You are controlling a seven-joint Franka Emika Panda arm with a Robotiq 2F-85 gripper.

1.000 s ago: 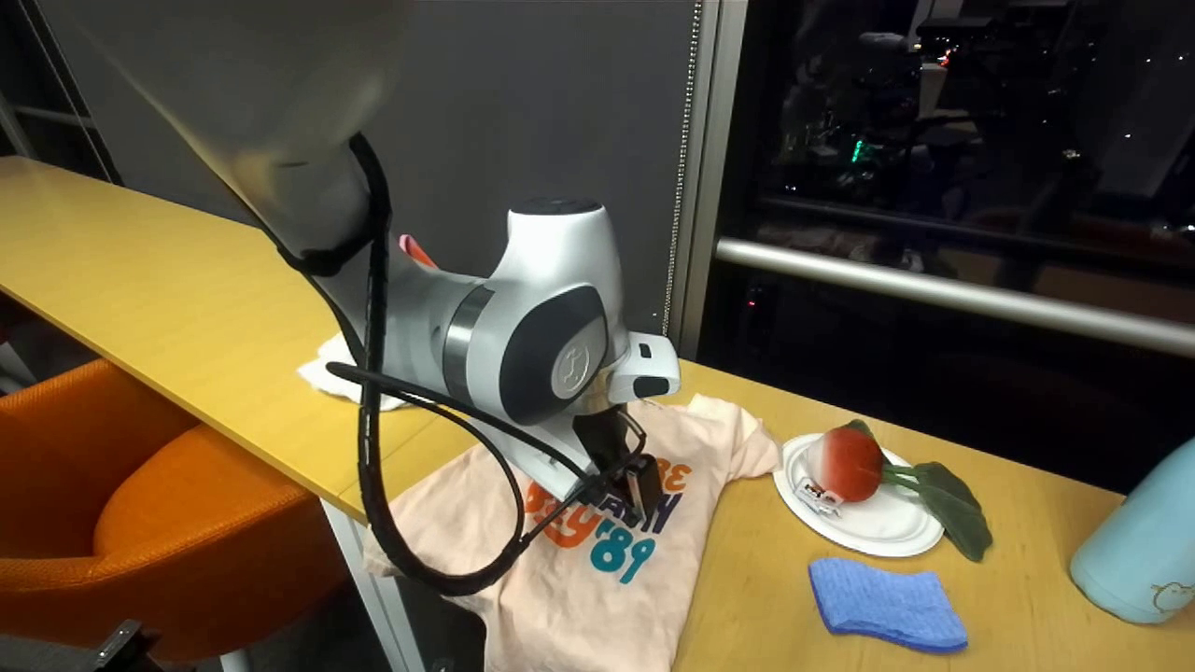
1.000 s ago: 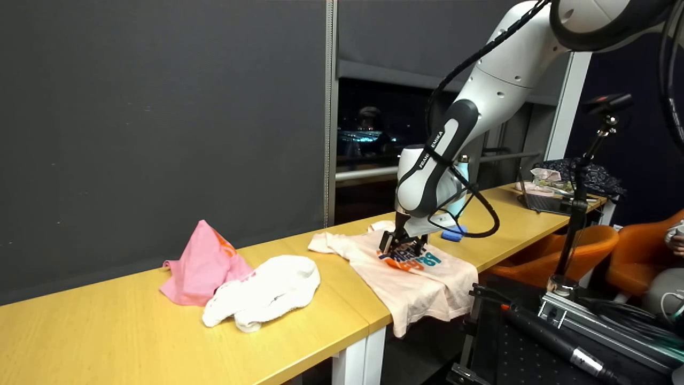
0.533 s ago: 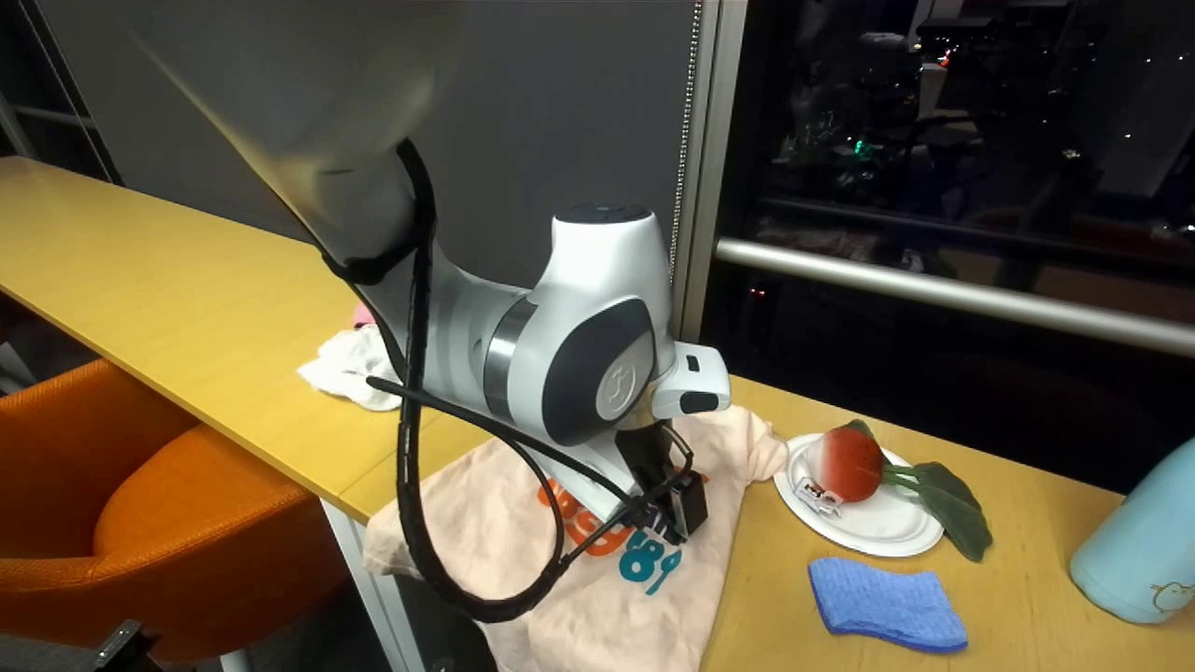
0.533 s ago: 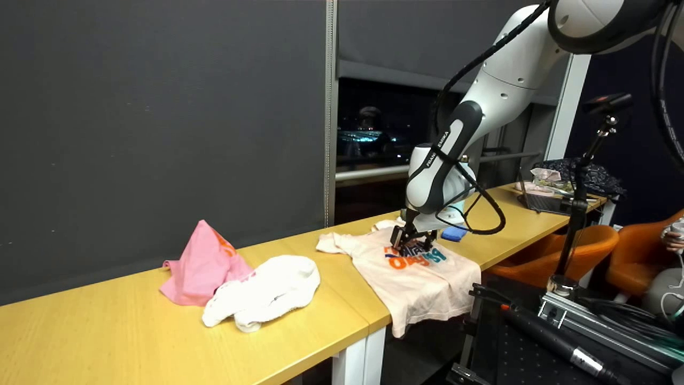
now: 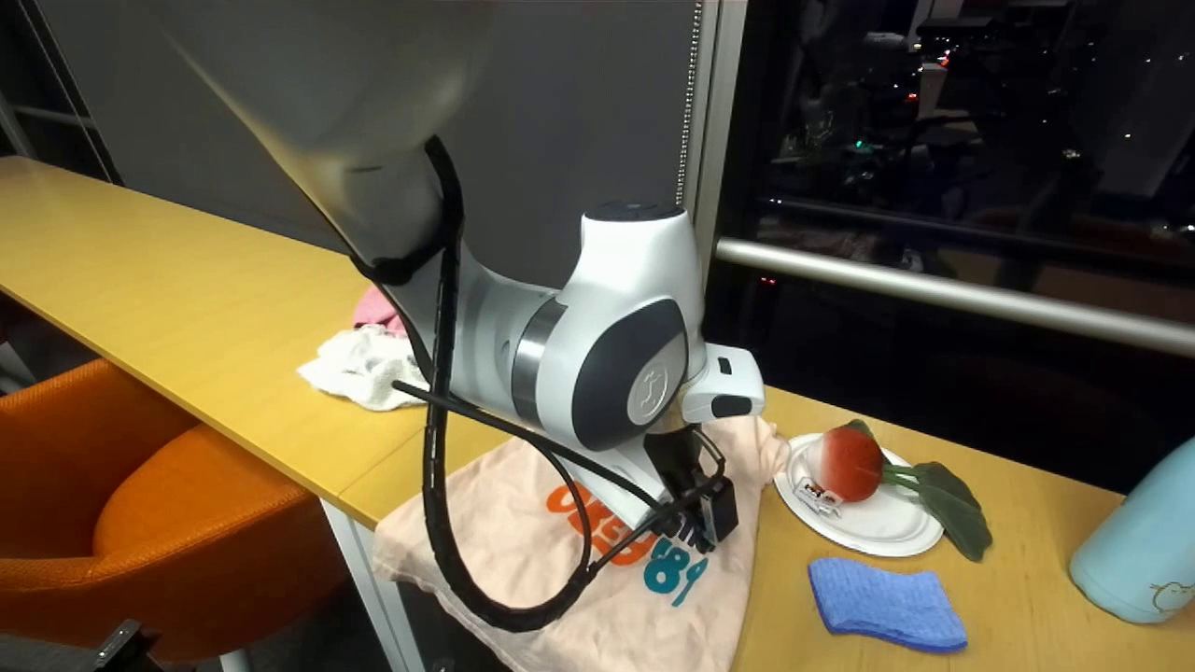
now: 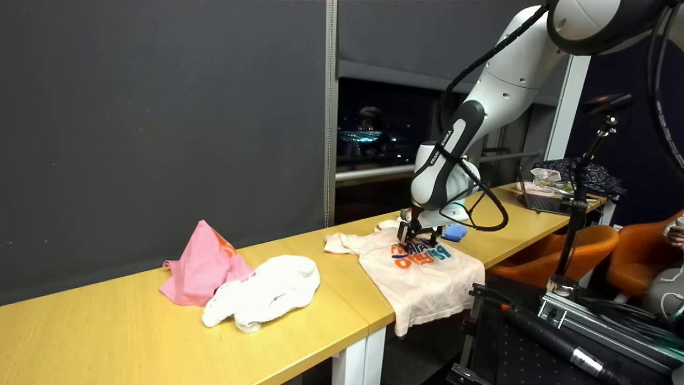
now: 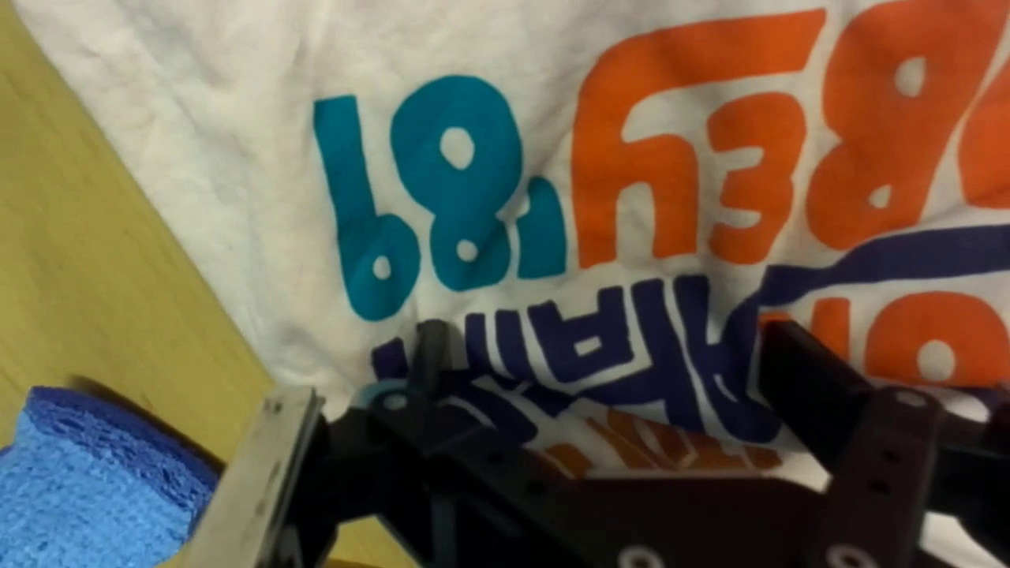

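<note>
In an exterior view the gripper (image 6: 419,240) is right down over a peach tee (image 6: 422,289) spread on the table (image 6: 107,331), part hanging off, white cloth (image 6: 264,291) apart from it. In an exterior view a blue sponge (image 5: 887,605) sits near the tee. Wrist view: 2 fingers (image 7: 813,386) spread wide over the print (image 7: 676,181), can't tell if they're touching

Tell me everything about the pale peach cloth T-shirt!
The pale peach cloth T-shirt looks soft and wrinkled, with orange and purple printed letters and a teal 89. It lies print-side up on the yellow wooden table, its lower part hanging over the edge. The black tool, jaws open, is over the letters and seems to touch the cloth.
</note>
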